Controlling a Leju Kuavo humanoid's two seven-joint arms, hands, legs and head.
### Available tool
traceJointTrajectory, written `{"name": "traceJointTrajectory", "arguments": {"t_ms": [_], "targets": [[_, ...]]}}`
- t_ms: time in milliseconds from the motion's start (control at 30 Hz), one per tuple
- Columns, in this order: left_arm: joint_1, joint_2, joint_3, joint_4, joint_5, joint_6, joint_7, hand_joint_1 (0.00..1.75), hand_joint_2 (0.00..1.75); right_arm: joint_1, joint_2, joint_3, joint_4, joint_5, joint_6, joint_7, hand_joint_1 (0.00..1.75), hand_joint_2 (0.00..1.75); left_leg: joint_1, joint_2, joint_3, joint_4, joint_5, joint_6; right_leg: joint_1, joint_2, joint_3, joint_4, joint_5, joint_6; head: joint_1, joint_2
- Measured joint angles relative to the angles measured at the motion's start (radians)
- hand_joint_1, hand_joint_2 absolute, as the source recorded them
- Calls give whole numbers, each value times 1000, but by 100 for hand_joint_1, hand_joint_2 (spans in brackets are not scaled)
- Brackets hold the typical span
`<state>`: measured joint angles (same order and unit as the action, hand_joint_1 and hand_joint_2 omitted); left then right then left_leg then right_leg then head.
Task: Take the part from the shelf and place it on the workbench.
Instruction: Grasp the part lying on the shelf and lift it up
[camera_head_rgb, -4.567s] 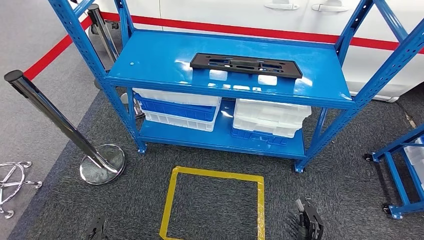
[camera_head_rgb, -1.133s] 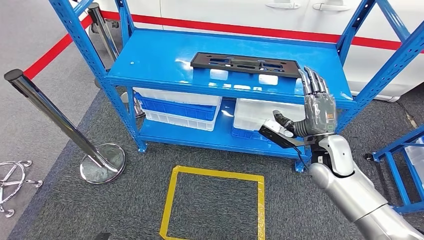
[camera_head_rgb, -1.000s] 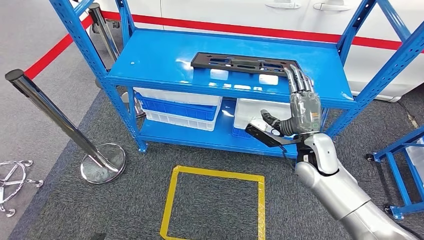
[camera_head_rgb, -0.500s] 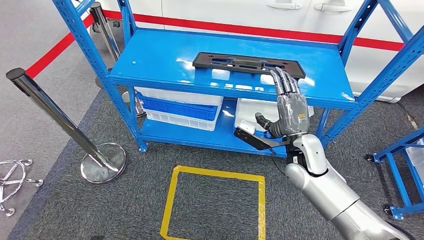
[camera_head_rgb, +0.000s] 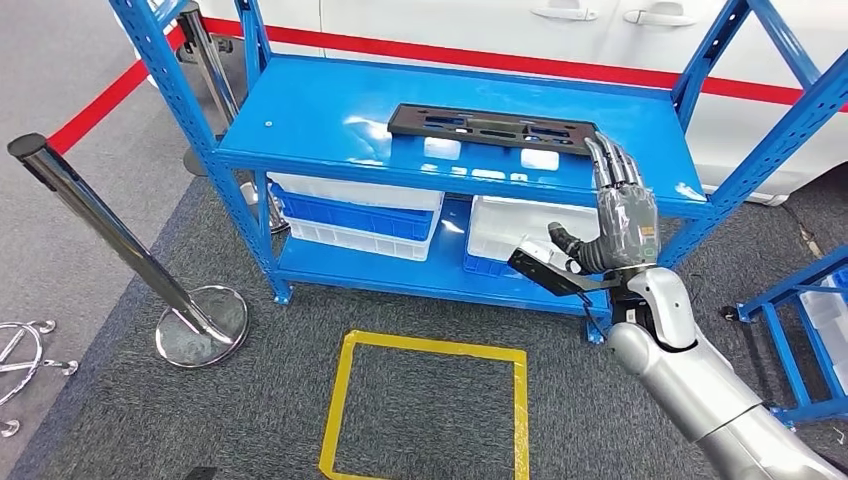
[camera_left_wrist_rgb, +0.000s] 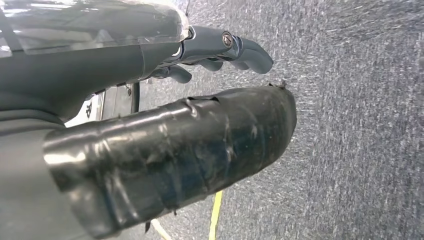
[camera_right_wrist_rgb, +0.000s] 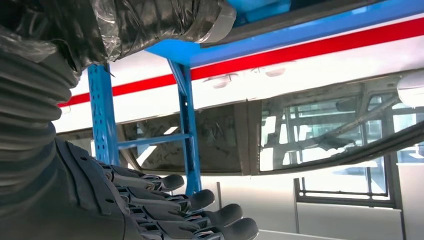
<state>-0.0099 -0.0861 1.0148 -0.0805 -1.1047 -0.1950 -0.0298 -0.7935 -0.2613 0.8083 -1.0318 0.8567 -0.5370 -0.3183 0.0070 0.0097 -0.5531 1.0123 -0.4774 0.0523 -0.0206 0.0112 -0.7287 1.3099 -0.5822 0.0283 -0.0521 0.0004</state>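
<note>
- The right hand (camera_head_rgb: 618, 215) is raised in front of the blue shelf (camera_head_rgb: 320, 120), fingers (camera_head_rgb: 612, 165) straight and spread, thumb (camera_head_rgb: 562, 240) out to the left, holding nothing.
- Its fingertips reach up at the right end of the part (camera_head_rgb: 495, 129); whether they touch it cannot be told.
- The part, a long flat black panel with slots, lies on the shelf's top deck, right of centre, its long side running left to right.
- In the right wrist view the dark fingers (camera_right_wrist_rgb: 200, 210) are extended side by side, free of any object, with a blue upright (camera_right_wrist_rgb: 189, 145) of the shelf beyond them.
- The left hand (camera_left_wrist_rgb: 165, 125) hangs above grey carpet (camera_left_wrist_rgb: 360, 125), its fingers (camera_left_wrist_rgb: 240, 47) lightly curled and apart from the thumb, nothing in it.
- White and blue bins (camera_head_rgb: 355, 215) are stacked on the lower deck at left; white bins (camera_head_rgb: 520, 225) over a blue one sit at right.
- A yellow tape square (camera_head_rgb: 430, 400) marks the carpet just near the shelf.
- A chrome post (camera_head_rgb: 120, 245) on a round base leans at left, and a red belt (camera_head_rgb: 100, 105) runs behind it.
- A white car (camera_head_rgb: 500, 30) with a red belt in front of it stands beyond the shelf.
</note>
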Motion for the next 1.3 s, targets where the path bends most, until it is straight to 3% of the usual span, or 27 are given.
{"name": "traceJointTrajectory", "arguments": {"t_ms": [33,67,133,167,233,333,400,433,500,533,567,633,667,700,833,900,967,1000,1033,1067,1133,1200,1233,1300], "targets": [[-1,0,-1,0,-2,0,-2,0,0,1,-3,0,0,0,0,0,0,175,0,1,1,1,-2,0,0,-1,-2,-6,19,-2,0,0],[-2,-1,-2,0,-4,0,-5,0,0,1,-6,-1,1,1,1,-1,0,175,-1,0,3,3,-5,-1,0,-2,17,-52,57,-6,0,0],[-2,-1,-6,0,-8,-1,-13,0,0,-5,-12,-4,3,1,5,-3,0,175,-3,-1,9,6,-13,-6,5,-6,75,-186,128,-19,0,0],[-2,-2,-8,0,-9,-2,-16,0,0,-9,-14,-5,5,1,9,-5,0,175,-3,-1,9,7,-16,-11,10,-8,98,-237,145,-25,0,0],[-2,-3,-11,0,-13,-5,-20,0,0,-15,-14,-7,9,0,16,-8,0,175,-3,0,7,6,-19,-21,17,-10,112,-269,141,-32,-1,0],[-4,-4,-15,0,-15,-7,-21,0,0,-18,-11,-7,15,2,23,-9,0,175,-2,0,4,16,-32,-39,10,-7,124,-291,139,-40,-2,0],[-7,-4,-15,0,-16,-6,-21,0,0,-22,-8,-7,18,5,32,-6,0,175,1,-2,-33,94,-72,-49,4,-9,136,-302,139,-48,-2,0],[-7,-3,-15,0,-16,-6,-21,0,0,-23,-5,-7,21,7,36,-6,0,175,3,-2,-70,161,-99,-53,4,-9,139,-303,136,-52,-2,0],[-7,-2,-15,0,-16,-6,-21,0,0,-24,-1,-6,25,9,42,-5,0,175,7,-2,-140,272,-125,-60,4,-7,145,-302,130,-54,-3,0],[-7,-2,-15,0,-17,-6,-20,0,0,-23,1,-6,28,9,46,-6,0,175,10,-2,-157,284,-109,-64,2,-6,150,-301,125,-52,-3,0],[-7,-1,-15,0,-18,-6,-20,0,0,-23,3,-6,29,9,48,-6,0,175,13,-2,-152,255,-74,-66,0,-4,156,-298,119,-49,-3,0],[-7,1,-15,0,-21,-7,-21,0,0,-26,5,-5,34,8,53,-8,0,175,17,-3,-109,134,10,-70,-3,-2,168,-289,102,-38,-3,0],[-7,2,-16,0,-24,-8,-21,0,0,-29,8,-5,38,7,55,-9,0,175,17,-5,-87,81,31,-70,-3,-1,169,-282,94,-32,-4,0],[-7,3,-16,0,-26,-10,-21,0,0,-31,10,-5,42,6,57,-11,0,175,16,-7,-75,50,37,-66,-2,1,167,-277,89,-26,-4,0],[-8,4,-18,0,-35,-12,-21,0,0,-33,20,-3,52,1,64,-15,0,175,13,-10,-64,33,22,-39,-1,0,161,-271,80,-11,-5,0],[-8,4,-21,0,-39,-12,-20,0,0,-34,25,-2,53,0,67,-13,0,175,15,-11,-54,25,19,-25,-2,-5,130,-203,46,-6,-4,0],[-9,4,-23,0,-41,-11,-20,0,0,-33,28,-2,54,1,70,-8,0,175,11,-12,-47,24,14,-15,-1,-8,55,-70,-1,-6,-3,0],[-8,4,-24,0,-43,-10,-20,0,0,-30,29,-1,55,1,72,-6,0,175,8,-13,-44,24,10,-11,0,-8,18,-15,-12,-7,-3,0],[-8,4,-24,0,-44,-9,-20,0,0,-27,30,0,56,1,72,-4,0,175,4,-14,-39,24,6,-9,2,-8,-6,11,-4,-11,-3,0],[-7,4,-25,0,-44,-8,-21,0,0,-24,31,2,56,1,72,-4,0,175,0,-15,-32,24,1,-7,6,-8,-13,0,24,-18,-3,0],[-5,4,-25,0,-45,-6,-21,0,0,-23,31,7,57,1,71,-5,0,175,-8,-17,-14,22,-11,-5,19,-8,22,-113,113,-47,-3,0],[-3,1,-25,0,-45,-5,-22,0,0,-24,32,13,57,1,72,-6,0,175,-8,-17,-4,20,-19,-9,36,-9,62,-211,168,-81,-12,0],[-2,1,-26,0,-45,-4,-22,0,0,-25,32,16,57,0,72,-7,0,175,-3,-17,-3,18,-20,-14,45,-9,71,-232,173,-91,-14,0],[-2,3,-28,0,-45,-3,-23,0,0,-28,32,19,56,0,73,-6,0,175,3,-15,1,7,-20,-25,52,-10,85,-259,175,-96,-12,0]]}}
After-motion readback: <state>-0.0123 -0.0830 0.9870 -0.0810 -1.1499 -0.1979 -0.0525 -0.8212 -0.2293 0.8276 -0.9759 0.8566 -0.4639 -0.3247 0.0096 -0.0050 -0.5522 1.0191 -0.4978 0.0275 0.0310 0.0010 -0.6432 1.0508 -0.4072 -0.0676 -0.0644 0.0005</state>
